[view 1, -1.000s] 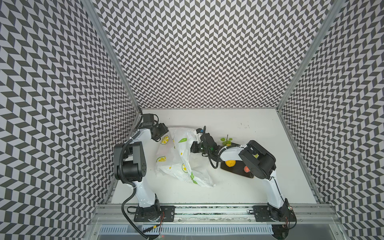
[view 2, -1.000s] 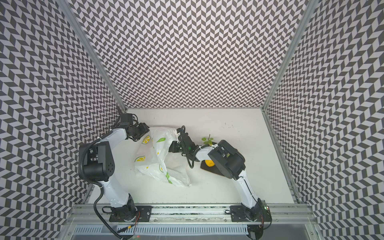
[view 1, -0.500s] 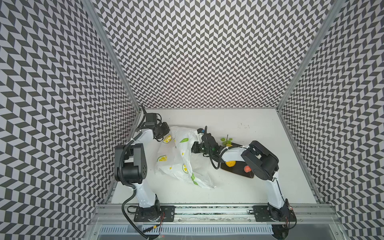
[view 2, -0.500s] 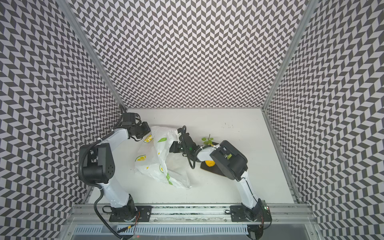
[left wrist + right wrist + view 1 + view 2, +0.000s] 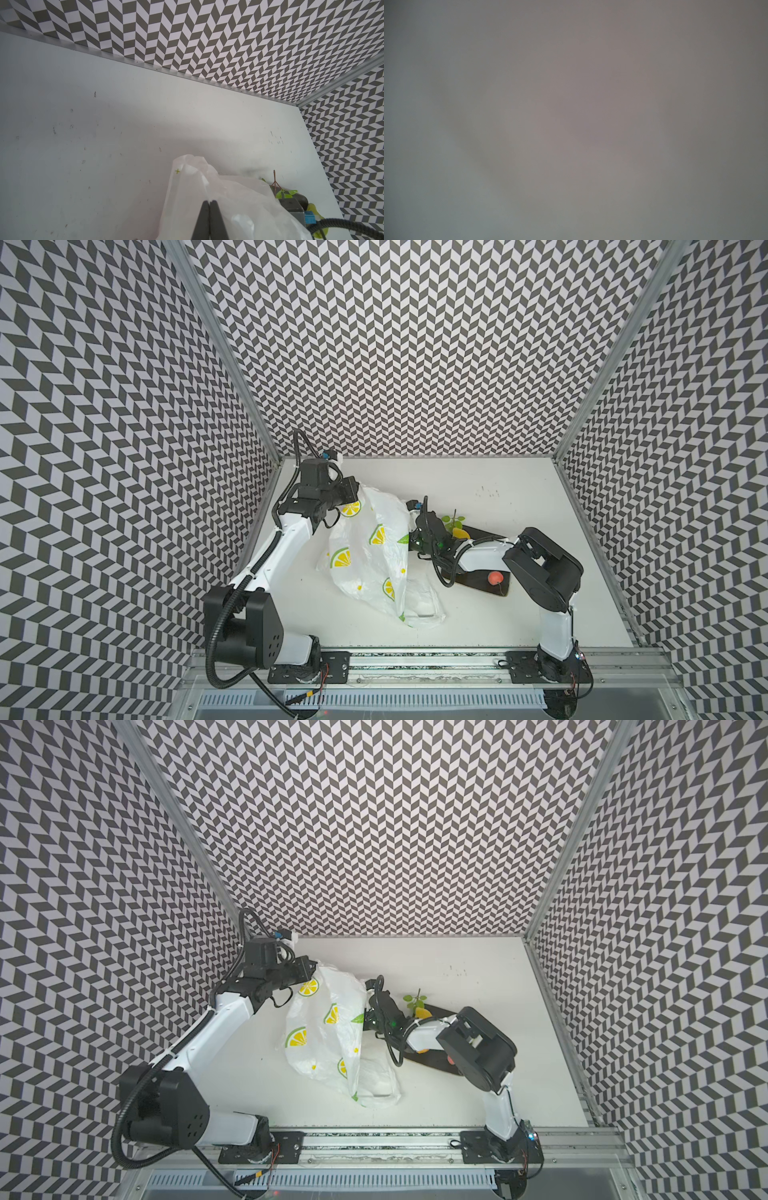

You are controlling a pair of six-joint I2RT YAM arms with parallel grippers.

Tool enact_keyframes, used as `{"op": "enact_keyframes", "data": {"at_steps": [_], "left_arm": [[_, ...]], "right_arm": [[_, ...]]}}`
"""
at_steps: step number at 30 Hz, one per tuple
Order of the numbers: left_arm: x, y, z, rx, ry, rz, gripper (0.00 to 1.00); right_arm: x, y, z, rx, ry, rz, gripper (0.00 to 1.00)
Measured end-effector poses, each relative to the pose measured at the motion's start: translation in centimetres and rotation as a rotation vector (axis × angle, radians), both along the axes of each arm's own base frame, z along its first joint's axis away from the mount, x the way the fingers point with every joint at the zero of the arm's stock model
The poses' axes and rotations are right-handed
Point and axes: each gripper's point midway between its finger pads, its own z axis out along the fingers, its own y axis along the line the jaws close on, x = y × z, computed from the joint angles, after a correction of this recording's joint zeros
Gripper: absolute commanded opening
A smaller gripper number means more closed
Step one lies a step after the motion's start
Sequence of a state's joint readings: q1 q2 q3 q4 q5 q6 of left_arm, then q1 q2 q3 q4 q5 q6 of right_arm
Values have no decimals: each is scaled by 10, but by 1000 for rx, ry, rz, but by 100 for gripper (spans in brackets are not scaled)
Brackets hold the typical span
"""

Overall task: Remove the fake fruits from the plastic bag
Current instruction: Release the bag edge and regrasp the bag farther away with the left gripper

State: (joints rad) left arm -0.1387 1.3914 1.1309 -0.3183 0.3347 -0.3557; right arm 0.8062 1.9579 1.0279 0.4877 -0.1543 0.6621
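Because the film is too limp to stand by itself, I have the left gripper (image 5: 210,204) clamped on the far upper corner of the plastic bag (image 5: 374,556). Its fingers are pressed flat together with a fold of film pinched between them. That grip lifts the corner off the white table (image 5: 498,497) and tents the bag, so the side facing my other arm has some slack and some room inside.

The rest of the bag slumps toward the near edge, its loose tail lying flat on the table.

From the opposite side the right gripper (image 5: 417,538) noses into the bag's wall. Its wrist camera shows only a grey blur, probably film lying against the lens, and in both top views the fingers are hidden by the bag. I cannot tell whether they are spread or closed, or whether they hold anything.

Some of the fake fruits are already out. A yellow lemon (image 5: 460,534) with its green sprig (image 5: 451,520) and a red fruit (image 5: 494,577) sit on the dark plate (image 5: 482,590), just beside the bag and partly under my right forearm. I judge the plate serves as the drop spot because it is a short swing from the bag's mouth.

Whatever remains inside I cannot see through the printed film, so I treat the job as part done.
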Motion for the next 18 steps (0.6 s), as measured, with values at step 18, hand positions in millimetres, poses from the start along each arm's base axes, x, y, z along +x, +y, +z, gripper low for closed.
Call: {"op": "enact_keyframes", "data": {"at_steps": [18], "left_arm": [[-43, -46, 35, 26, -148, -278, 0]], "right_arm": [[-9, -49, -24, -175, -17, -101, 92]]}}
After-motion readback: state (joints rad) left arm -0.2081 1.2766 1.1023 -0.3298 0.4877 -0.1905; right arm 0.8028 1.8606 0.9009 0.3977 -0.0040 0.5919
